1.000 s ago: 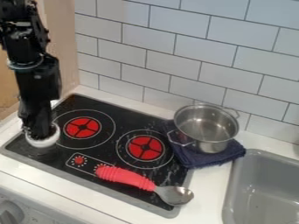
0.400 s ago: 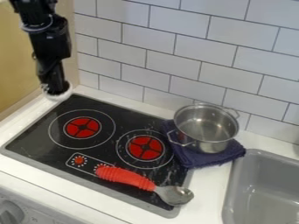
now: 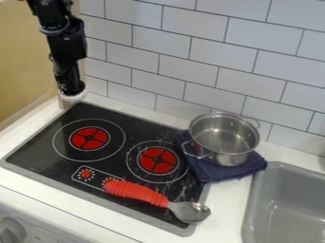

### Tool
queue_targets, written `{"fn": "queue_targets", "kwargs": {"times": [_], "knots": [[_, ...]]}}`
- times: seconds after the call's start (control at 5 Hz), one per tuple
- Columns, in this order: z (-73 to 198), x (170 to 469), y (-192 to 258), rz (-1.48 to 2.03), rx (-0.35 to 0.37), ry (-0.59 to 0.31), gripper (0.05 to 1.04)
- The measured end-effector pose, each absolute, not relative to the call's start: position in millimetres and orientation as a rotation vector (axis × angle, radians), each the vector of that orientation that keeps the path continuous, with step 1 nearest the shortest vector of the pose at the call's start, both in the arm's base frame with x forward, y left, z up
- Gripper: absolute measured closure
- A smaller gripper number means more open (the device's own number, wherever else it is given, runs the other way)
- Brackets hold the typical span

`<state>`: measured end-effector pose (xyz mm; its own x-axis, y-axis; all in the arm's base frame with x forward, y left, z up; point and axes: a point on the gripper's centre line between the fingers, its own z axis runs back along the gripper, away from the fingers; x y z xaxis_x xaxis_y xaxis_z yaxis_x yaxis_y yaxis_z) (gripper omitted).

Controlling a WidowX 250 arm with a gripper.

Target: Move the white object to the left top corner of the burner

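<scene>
Desk (image 3: pixel 63 199) with black burner (image 3: pixel 38 147); placement pending.
Nearer: red-handled spoon (image 3: pixel 136 192). Farther: white object (image 3: pixel 75 98), grasped by gripper (image 3: pixel 72 92), by the burner's top left corner. Transport apparently nearly complete; lowering, release outstanding.

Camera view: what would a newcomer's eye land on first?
Likely the red-handled spoon, lying across the front right of the black cooktop. Then the shiny steel pot on a dark blue cloth at its right edge, and the black tool with the white object near its back left corner.
</scene>
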<state>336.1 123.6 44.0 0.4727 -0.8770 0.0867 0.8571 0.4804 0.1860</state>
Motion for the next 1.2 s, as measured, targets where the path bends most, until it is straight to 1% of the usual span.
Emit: {"fn": "queue_targets", "kwargs": {"times": [0.2, 0.4, 0.6, 0.8, 1.0, 1.2], "knots": [[27.8, 342.8, 124.5, -1.072, 0.109, -0.150, 0.902], [20.9, 351.2, 126.3, -1.068, 0.106, -0.147, 0.909], [20.8, 352.0, 126.5, -1.077, 0.109, -0.144, 0.855], [20.9, 349.5, 126.0, -1.084, 0.098, -0.132, 0.579], [20.5, 347.1, 126.3, -1.081, 0.091, -0.117, 0.262], [20.6, 347.7, 124.7, -1.087, 0.085, -0.126, 0.065]]}}
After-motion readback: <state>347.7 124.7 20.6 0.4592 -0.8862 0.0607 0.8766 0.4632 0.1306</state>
